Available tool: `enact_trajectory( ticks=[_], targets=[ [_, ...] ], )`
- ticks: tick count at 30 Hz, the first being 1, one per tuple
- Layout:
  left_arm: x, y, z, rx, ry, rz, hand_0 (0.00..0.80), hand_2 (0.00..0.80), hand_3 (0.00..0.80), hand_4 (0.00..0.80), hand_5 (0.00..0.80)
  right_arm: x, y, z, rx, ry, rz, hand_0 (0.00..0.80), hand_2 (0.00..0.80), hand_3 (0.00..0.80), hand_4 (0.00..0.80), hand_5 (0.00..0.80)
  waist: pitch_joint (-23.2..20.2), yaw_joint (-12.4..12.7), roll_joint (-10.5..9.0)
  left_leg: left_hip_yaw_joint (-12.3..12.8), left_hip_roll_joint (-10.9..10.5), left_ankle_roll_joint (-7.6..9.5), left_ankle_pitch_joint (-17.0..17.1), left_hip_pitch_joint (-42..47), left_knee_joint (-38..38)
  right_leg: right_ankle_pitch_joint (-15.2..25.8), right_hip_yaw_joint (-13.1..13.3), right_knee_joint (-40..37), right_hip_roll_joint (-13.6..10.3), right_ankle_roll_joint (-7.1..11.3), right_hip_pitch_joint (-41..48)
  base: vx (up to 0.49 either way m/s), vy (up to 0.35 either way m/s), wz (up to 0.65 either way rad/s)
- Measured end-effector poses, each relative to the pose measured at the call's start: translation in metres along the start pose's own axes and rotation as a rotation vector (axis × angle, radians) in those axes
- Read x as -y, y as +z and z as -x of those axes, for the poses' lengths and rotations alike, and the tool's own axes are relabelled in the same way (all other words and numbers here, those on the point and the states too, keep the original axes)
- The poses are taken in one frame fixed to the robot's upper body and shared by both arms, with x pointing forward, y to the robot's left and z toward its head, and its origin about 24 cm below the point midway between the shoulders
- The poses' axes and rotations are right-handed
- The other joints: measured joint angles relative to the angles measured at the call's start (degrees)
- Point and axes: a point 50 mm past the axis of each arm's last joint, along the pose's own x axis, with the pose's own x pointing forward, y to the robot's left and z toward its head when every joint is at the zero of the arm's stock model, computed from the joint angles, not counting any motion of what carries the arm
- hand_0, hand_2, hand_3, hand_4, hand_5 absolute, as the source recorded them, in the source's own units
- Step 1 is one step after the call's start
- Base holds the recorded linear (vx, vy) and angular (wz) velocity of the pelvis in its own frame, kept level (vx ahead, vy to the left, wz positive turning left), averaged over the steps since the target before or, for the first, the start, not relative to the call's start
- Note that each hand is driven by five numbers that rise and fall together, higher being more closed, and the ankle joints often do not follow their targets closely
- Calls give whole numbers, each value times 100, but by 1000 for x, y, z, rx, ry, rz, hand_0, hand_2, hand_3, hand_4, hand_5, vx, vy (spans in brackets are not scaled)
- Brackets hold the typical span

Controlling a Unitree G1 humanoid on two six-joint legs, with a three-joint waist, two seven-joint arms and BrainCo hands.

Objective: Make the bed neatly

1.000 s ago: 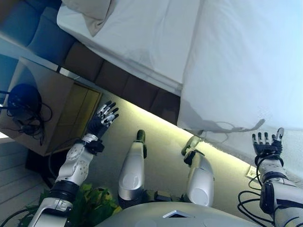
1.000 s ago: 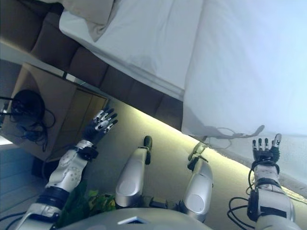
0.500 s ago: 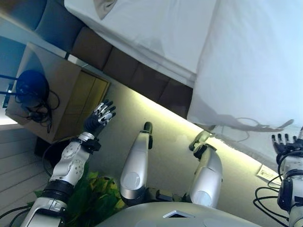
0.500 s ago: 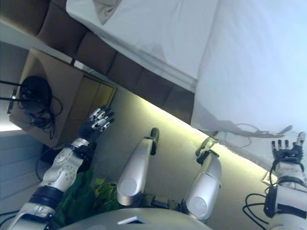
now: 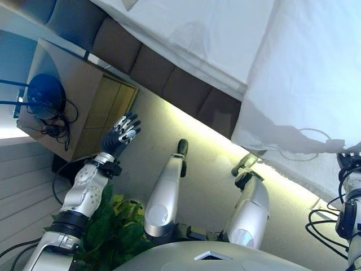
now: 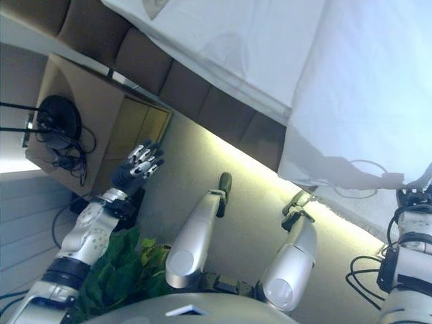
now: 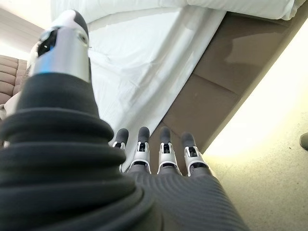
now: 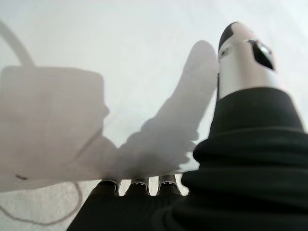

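The bed has a white sheet (image 5: 208, 28) over the mattress. A white duvet (image 5: 304, 68) hangs over its side at the right, above the brown padded base (image 5: 169, 79). My right hand (image 5: 350, 162) is at the view's right edge, right against the duvet's hanging lower hem. In the right wrist view its thumb (image 8: 243, 57) is straight before the white cloth (image 8: 96, 48), and the hand holds nothing. My left hand (image 5: 117, 138) is open in the air by the nightstand, away from the bed. Its straight fingers (image 7: 163, 154) point toward the sheet's edge (image 7: 144, 72).
A wooden nightstand (image 5: 73, 84) stands to the left of the bed, with a dark round object and tangled cables (image 5: 45, 96) on it. A green plant (image 5: 113, 226) is low on the left. A lit strip of floor (image 5: 208, 164) runs along the bed base.
The whole picture has shifted, so the camera moved. My right hand has moved along the duvet's hem and a little down. The left hand stays open.
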Motion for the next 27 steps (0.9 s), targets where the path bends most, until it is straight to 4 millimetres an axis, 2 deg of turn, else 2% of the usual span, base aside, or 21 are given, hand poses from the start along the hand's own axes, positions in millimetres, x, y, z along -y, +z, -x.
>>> enact_trajectory(
  ticks=[4,10,13,16,18,21,25,27],
  targets=[
    [0,1,-1,1,-4,0,0,0,0,0,0,-4,3,-1,6,18,10,800,800,800,800,800,-1,1,6,-43,-92,22,83,9,-78,11,-33,12,-86,18,22,43,20,12],
    [0,0,0,7,-15,29,0,0,0,0,0,-24,2,-4,2,102,1,800,800,800,800,800,2,48,43,-188,-151,25,155,19,-83,8,-138,35,-135,15,140,39,23,13],
    [1,0,0,8,-18,37,0,0,0,0,0,-19,-1,-3,-7,92,15,800,800,800,800,800,2,81,52,-264,-158,21,180,90,-114,19,-191,-37,-112,34,295,64,-2,11],
    [0,1,1,7,-23,39,0,0,0,0,0,-2,-5,0,-30,66,54,800,800,800,800,800,-1,181,60,-344,-166,19,185,330,-201,18,-311,-144,-100,64,632,121,-6,13],
    [0,1,1,2,-27,40,0,0,0,0,0,7,-16,2,-54,52,55,800,800,800,800,800,-7,183,58,-453,-171,1,215,539,-302,20,-439,-280,-72,100,961,116,14,27],
    [0,-3,3,-24,-39,48,0,0,0,0,0,11,-33,4,-97,56,91,800,800,800,800,800,-130,257,34,-576,-178,-1,217,719,-396,4,-500,-497,0,128,1279,148,24,20],
    [-1,-9,7,-64,-49,66,0,0,0,0,0,13,-70,8,-190,61,209,800,800,800,800,800,-428,471,-34,-716,-201,-11,270,1040,-643,84,-757,-840,54,234,1790,142,33,21],
    [-3,-10,11,-63,-45,76,0,0,0,0,0,8,-96,11,-253,73,285,800,800,800,800,800,-690,633,-140,-765,-199,-12,296,1178,-757,137,-848,-1065,116,280,2028,139,70,20]
  ],
)
